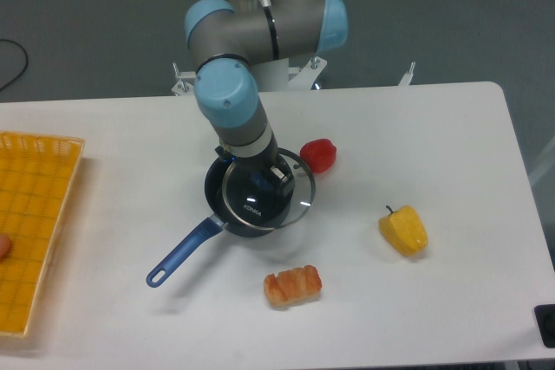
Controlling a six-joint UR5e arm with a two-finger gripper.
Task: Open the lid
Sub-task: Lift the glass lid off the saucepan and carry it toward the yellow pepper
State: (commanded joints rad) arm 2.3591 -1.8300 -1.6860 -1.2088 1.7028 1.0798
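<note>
The lid (301, 199) is a clear glass disc with a thin metal rim. It sits over the dark blue long-handled saucepan (213, 186) at the table's middle, shifted a little to the right of the pan's rim. My gripper (267, 174) points straight down over the lid's centre. Its dark body hides the blue knob and the fingertips. The offset lid suggests the gripper is shut on the knob and holds the lid. The pan's blue handle (180, 255) points to the front left.
A red pepper (319, 155) lies just right of the pan, close to the lid's rim. A yellow pepper (403, 230) lies at the right. An orange bread-like toy (293, 286) lies in front. A yellow basket (39, 214) stands at the left edge.
</note>
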